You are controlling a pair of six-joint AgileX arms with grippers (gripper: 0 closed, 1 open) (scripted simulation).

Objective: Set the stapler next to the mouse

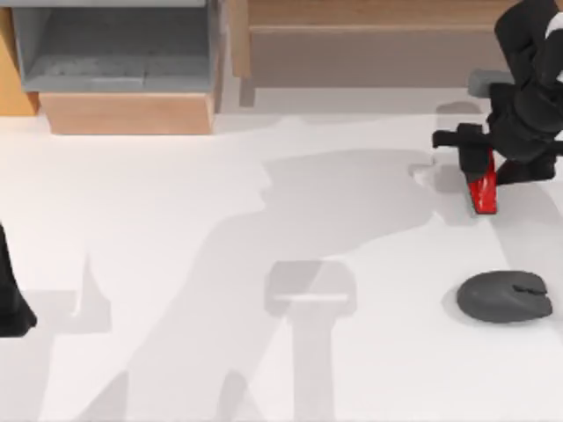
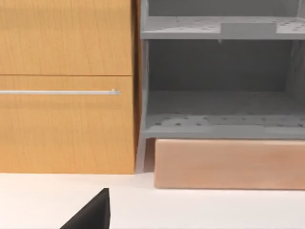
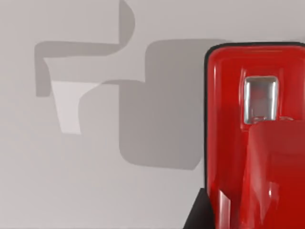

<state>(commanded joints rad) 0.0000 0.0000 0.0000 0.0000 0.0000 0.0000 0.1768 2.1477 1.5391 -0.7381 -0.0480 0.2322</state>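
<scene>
at the top view's right edge the right gripper point(image 1: 486, 167) sits clamped on the stapler point(image 1: 482, 189), apparently to set it beside the mouse point(image 1: 505, 296), while the left gripper point(image 1: 10, 303), whose pincer state i cannot tell, idles at the left edge.

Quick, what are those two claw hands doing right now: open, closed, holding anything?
Left gripper: parked at the table's left edge; cannot be told.
Right gripper: at the table's right, closed on the red stapler, above the mouse.

Open table between stapler and mouse

Bare white table point(image 1: 264, 264) across the middle and left. On the right side, only the mouse point(image 1: 505, 296) lies below the stapler point(image 1: 482, 189), well apart. Shelf unit point(image 1: 119, 53) and wooden box point(image 1: 369, 40) block the far edge.
</scene>
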